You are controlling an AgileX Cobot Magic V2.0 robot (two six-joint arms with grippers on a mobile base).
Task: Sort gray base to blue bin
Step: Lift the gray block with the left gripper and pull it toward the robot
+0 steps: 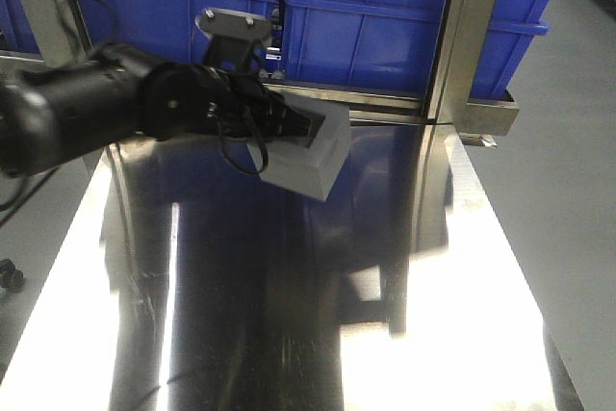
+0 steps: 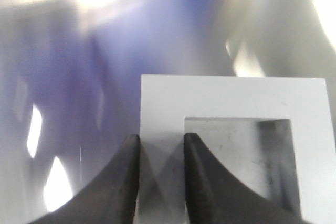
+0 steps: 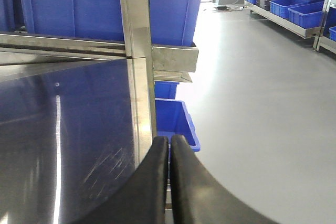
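The gray base (image 1: 322, 156) is a light-gray block with a square recess, held tilted in the air above the shiny steel table (image 1: 289, 334). My left gripper (image 1: 289, 127) is shut on it. In the left wrist view the left gripper (image 2: 161, 139) clamps one wall of the gray base (image 2: 231, 98), one finger outside and one inside the recess. A large blue bin (image 1: 404, 16) stands on the raised rail behind the table; its floor is hidden. My right gripper (image 3: 169, 139) is shut and empty at the table's right edge.
A second blue bin (image 1: 164, 7) with red mesh material stands at the back left. A steel upright post (image 1: 462, 45) rises at the back right. A small blue bin (image 3: 176, 119) sits on the floor beside the table. Blue crates on shelves (image 3: 294, 3) stand far right.
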